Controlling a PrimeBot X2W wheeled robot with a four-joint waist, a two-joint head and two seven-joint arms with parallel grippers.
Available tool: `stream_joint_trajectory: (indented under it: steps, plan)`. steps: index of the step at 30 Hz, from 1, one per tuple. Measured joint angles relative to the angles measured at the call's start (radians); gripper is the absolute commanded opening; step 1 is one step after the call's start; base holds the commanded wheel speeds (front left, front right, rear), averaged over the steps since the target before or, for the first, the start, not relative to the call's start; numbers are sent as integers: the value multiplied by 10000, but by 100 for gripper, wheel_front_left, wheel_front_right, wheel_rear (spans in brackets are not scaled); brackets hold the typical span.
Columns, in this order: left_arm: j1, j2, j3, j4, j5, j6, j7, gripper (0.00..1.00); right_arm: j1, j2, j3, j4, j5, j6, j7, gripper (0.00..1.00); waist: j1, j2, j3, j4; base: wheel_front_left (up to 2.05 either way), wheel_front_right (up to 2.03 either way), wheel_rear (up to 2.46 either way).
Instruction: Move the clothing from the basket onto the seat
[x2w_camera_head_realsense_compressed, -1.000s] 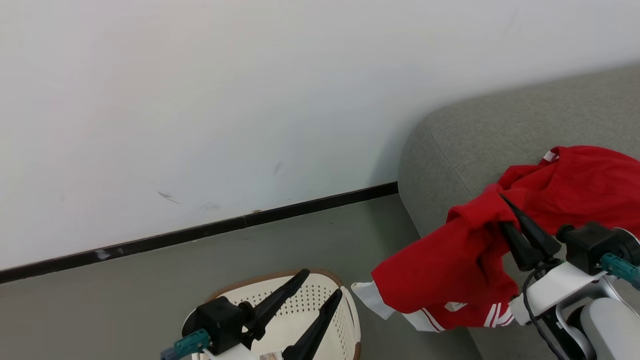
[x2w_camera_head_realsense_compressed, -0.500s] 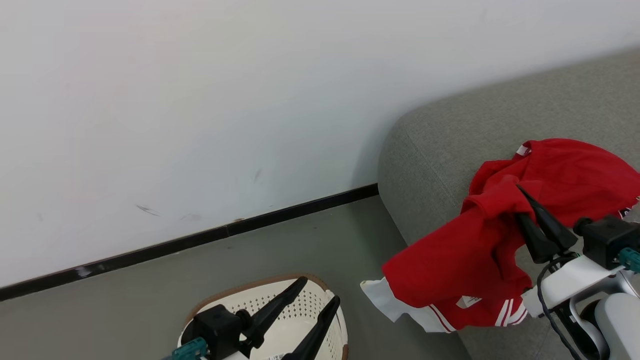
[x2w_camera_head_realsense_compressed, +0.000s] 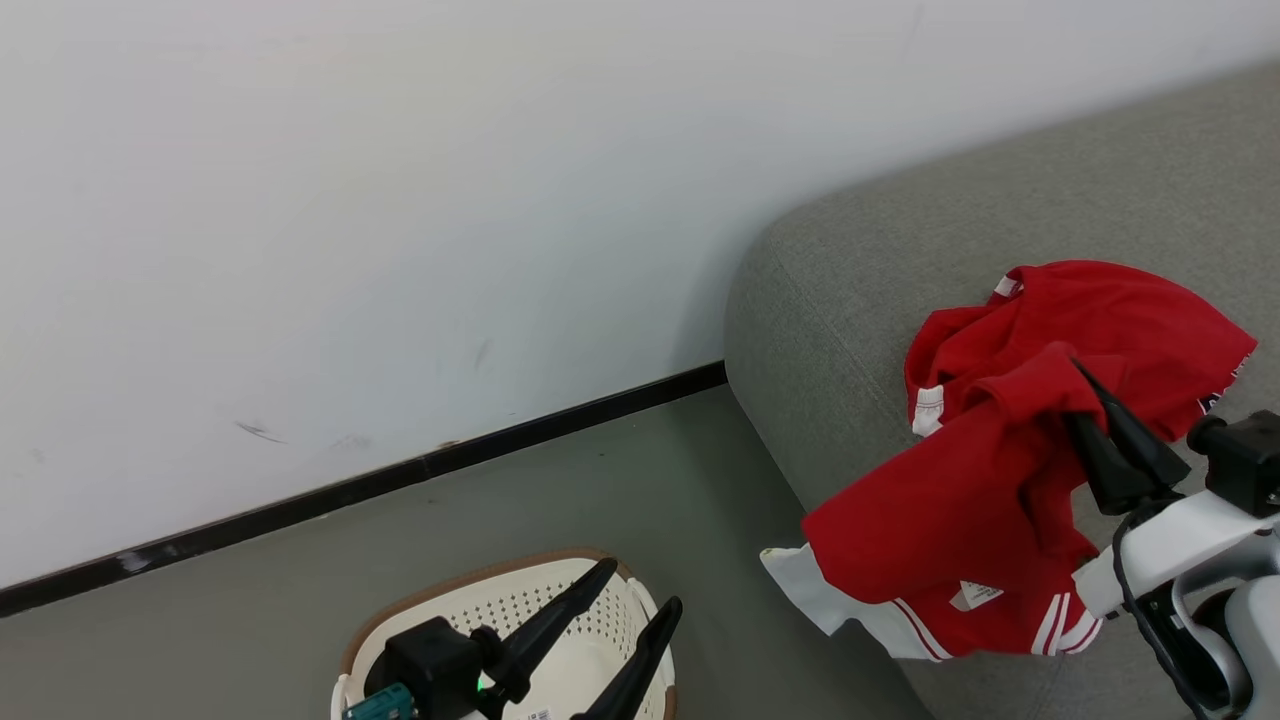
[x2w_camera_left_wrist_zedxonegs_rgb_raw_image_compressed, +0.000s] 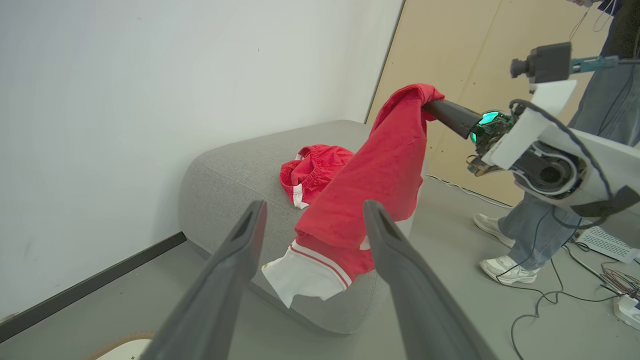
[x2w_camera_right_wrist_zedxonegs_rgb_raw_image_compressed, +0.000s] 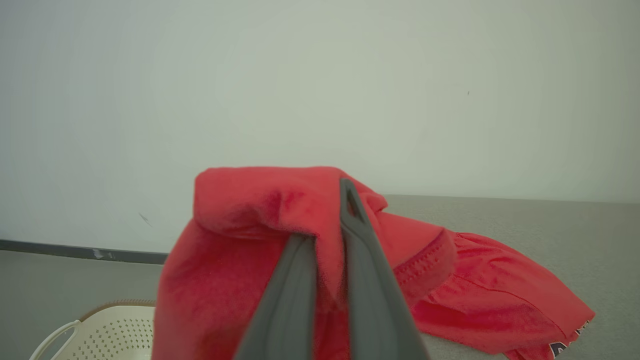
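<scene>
Red fabric, white-striped hem: the garment (x2w_camera_head_realsense_compressed: 950, 520) hangs from my right end effector (x2w_camera_head_realsense_compressed: 1082, 395), whose fingers are pressed together on a fold, above the seat's (x2w_camera_head_realsense_compressed: 860, 260) rounded corner. Left end effector (x2w_camera_head_realsense_compressed: 643, 585) spread, empty, over the basket (x2w_camera_head_realsense_compressed: 470, 582). Second garment (x2w_camera_head_realsense_compressed: 1120, 310) lies on the seat.

If released here, most of the cloth is over the seat and would likely stay on it.

Left wrist view adds a person's legs (x2w_camera_left_wrist_zedxonegs_rgb_raw_image_compressed: 530, 235) and cables (x2w_camera_left_wrist_zedxonegs_rgb_raw_image_compressed: 620, 282). Right wrist view shows the pinch itself.
</scene>
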Motion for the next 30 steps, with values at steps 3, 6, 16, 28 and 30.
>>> stream_joint_trajectory:
  steps: [3, 6, 16, 28, 30]
  plan:
    - [0, -2, -10, -21, 0, 0, -40, 100, -74, -104, -69, 77, 13, 0, 117, 0, 0, 0, 32, -29, 0, 0, 0]
    - [0, -38, -42, -90, 0, 0, -42, 100, -303, -151, -226, 192, 301, 0, 328, 0, 0, 0, 74, 2, 0, 0, 0]
    - [-2, -109, -234, -138, 19, 0, -40, 100, -1493, -326, -711, 878, 1281, 0, 1085, 0, 0, 0, 177, 193, 0, 0, 0]
    - [-11, -174, -328, -362, 117, 0, -86, 100, -2783, -635, -1822, 2230, 2006, 0, 1927, 0, 0, 0, 315, 582, 0, 0, 0]
    - [-11, -182, -349, -380, 117, 2, -86, 100, -2987, -654, -1958, 2510, 2010, 0, 2084, 0, 0, 0, 359, 649, 0, 0, 0]
